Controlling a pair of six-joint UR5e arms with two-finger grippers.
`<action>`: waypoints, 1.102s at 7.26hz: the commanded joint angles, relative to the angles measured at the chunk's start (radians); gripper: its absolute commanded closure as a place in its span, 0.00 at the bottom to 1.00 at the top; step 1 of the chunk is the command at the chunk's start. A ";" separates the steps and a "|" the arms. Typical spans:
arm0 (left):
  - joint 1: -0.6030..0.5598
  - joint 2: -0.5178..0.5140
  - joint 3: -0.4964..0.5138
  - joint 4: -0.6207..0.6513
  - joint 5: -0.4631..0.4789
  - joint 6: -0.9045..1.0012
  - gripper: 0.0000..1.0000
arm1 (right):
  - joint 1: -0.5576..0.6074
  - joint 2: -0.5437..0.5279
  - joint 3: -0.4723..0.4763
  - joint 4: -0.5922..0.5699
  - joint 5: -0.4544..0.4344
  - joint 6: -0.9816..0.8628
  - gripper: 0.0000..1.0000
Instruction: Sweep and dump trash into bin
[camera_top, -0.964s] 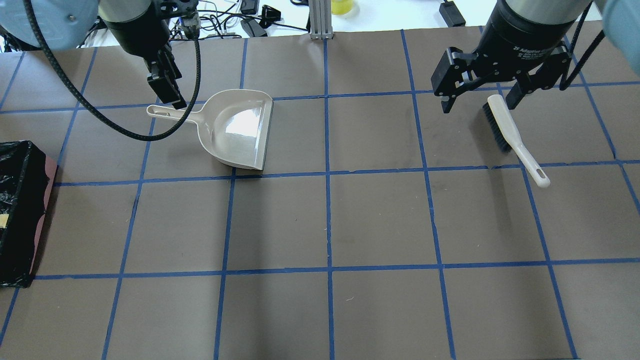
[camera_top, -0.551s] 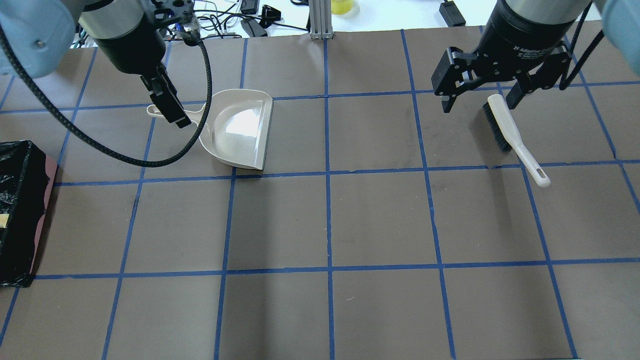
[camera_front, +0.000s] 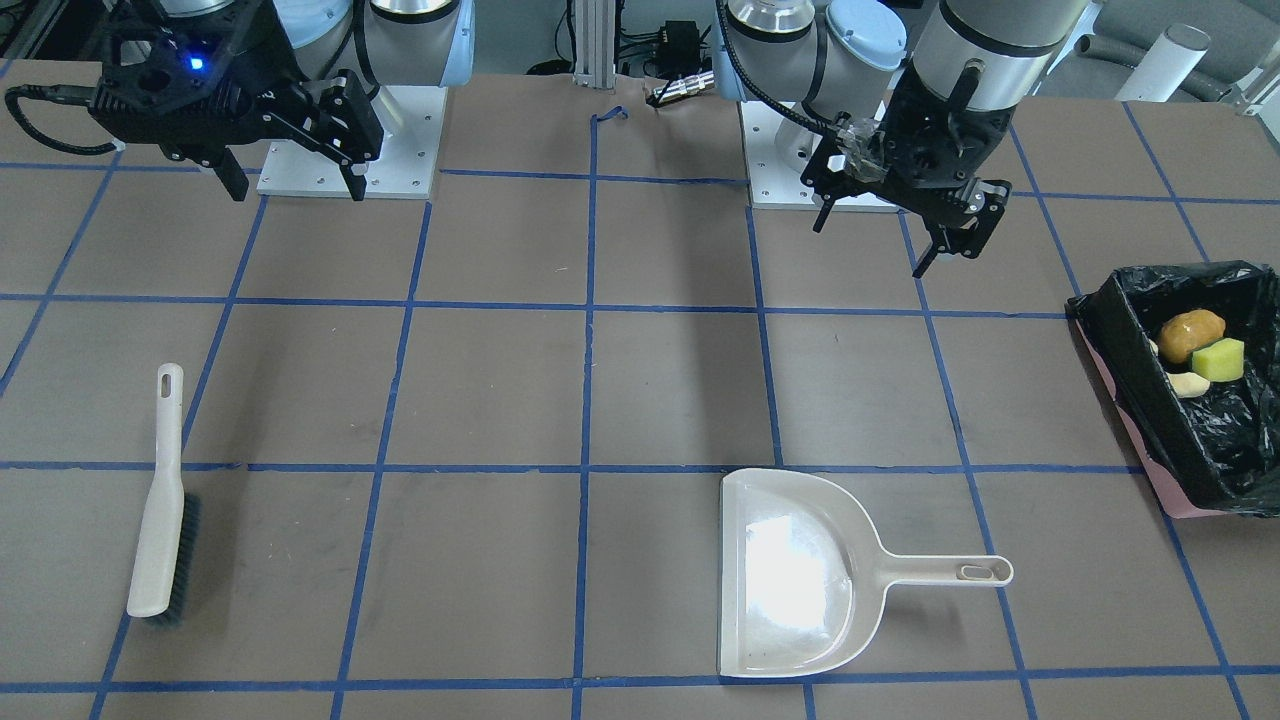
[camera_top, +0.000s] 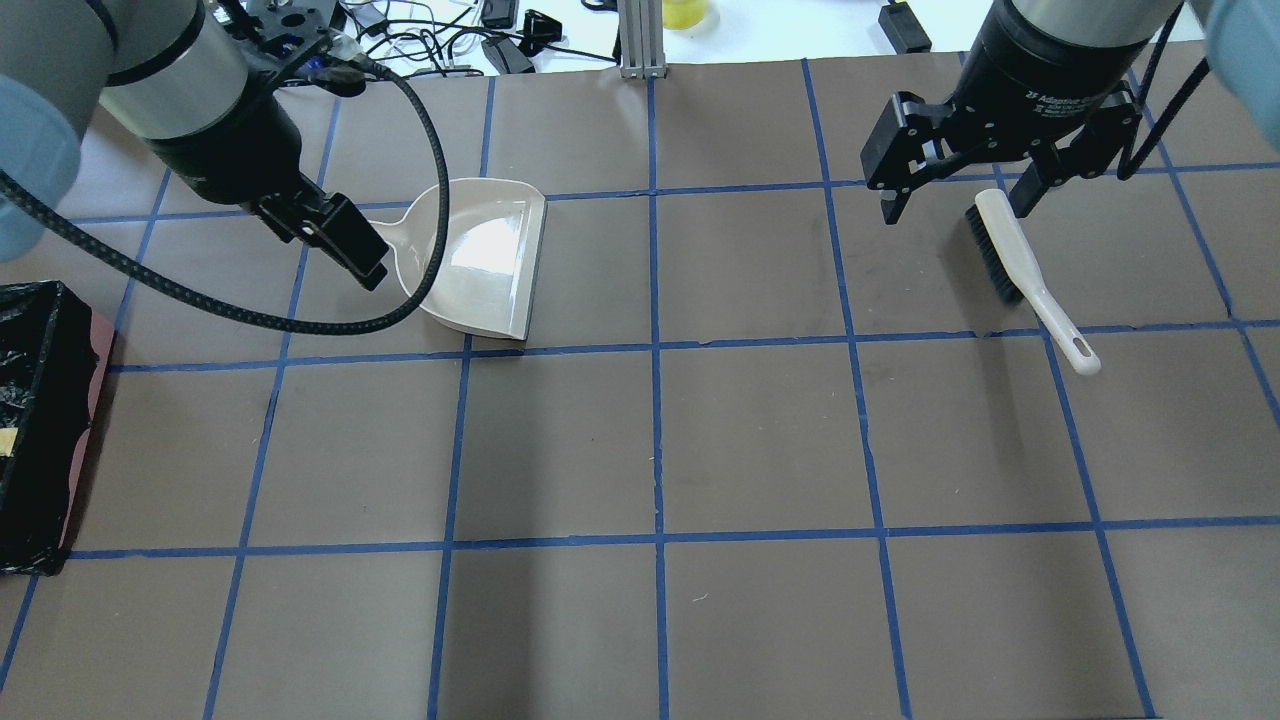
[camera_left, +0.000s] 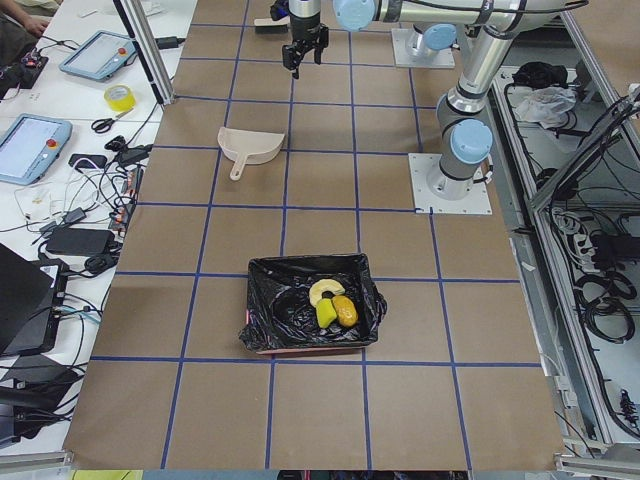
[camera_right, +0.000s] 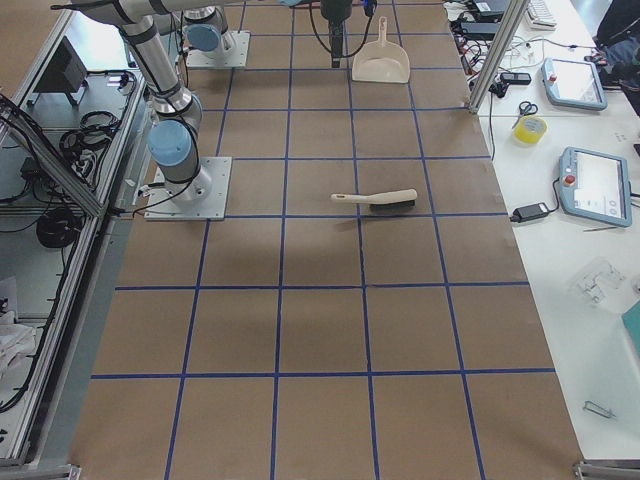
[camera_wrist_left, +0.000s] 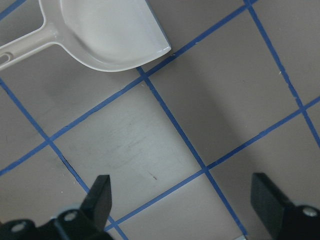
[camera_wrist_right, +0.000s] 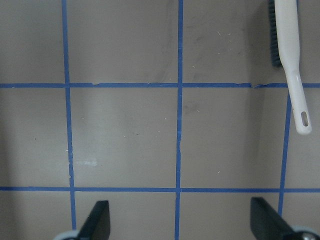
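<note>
Job looks done imo, so the risks are all abt undoing it. The trash (camera_left: 332, 303) sits inside the bin (camera_front: 1180, 275) at the robot's left end of the bench (camera_front: 500, 380): potato lump (camera_front: 1192, 335) w/ the sponge block (camera_front: 1222, 358) touching it and the crescent piece (camera_front: 1188, 385) just beside. The dustpan (camera_front: 790, 580) lies flat on the far side of the bench and looks empty, handle pointing toward the bin end. The brush (camera_front: 160, 510) lies well apart at the right end. The left hand (camera_wrist_left: 181, 185) hangs above the bench, fingers spread wide w/ nothing btwn them, near the dustpan handle in the overhead view. The right hand (camera_front: 295, 185) is likewise spread and empty, up well to the left of the brush and nearer the robot. Main worry: the bin sits close to the bench end and its bag is loose, so a left-arm swing that way could nudge the box or snag the plastic and tip the trash back out. 2nd: the black cable (camera_top: 250, 310) loops below the left wrist and crosses the dustpan in the overhead view; a low move could drag the pan. 3rd: the right hand dropping toward the brush could land a finger on it and flick it off
</note>
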 joint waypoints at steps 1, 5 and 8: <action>0.003 0.005 0.002 0.025 0.003 -0.220 0.00 | 0.000 0.000 0.000 0.002 -0.001 0.000 0.00; 0.006 0.045 -0.014 0.017 0.014 -0.361 0.00 | 0.000 0.000 0.001 0.002 -0.001 0.000 0.00; 0.006 0.048 -0.015 0.028 0.012 -0.360 0.00 | -0.001 0.002 0.000 0.000 -0.001 -0.006 0.00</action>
